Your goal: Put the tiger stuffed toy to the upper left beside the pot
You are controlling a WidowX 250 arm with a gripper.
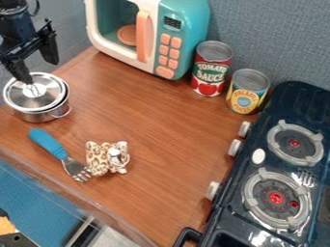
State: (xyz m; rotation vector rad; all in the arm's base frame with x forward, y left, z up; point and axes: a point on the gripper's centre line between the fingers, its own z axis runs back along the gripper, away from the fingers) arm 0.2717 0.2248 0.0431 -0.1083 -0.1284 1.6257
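Tiger toy (106,158) lies on the desk (158,128), its longer side running roughly across the view, just right of the blue-handled fork (48,144). From it, the end effector (40,72) is well apart to the upper left, fingers spread and empty over the lidded pot (40,113), so the approach should run down and rightward.
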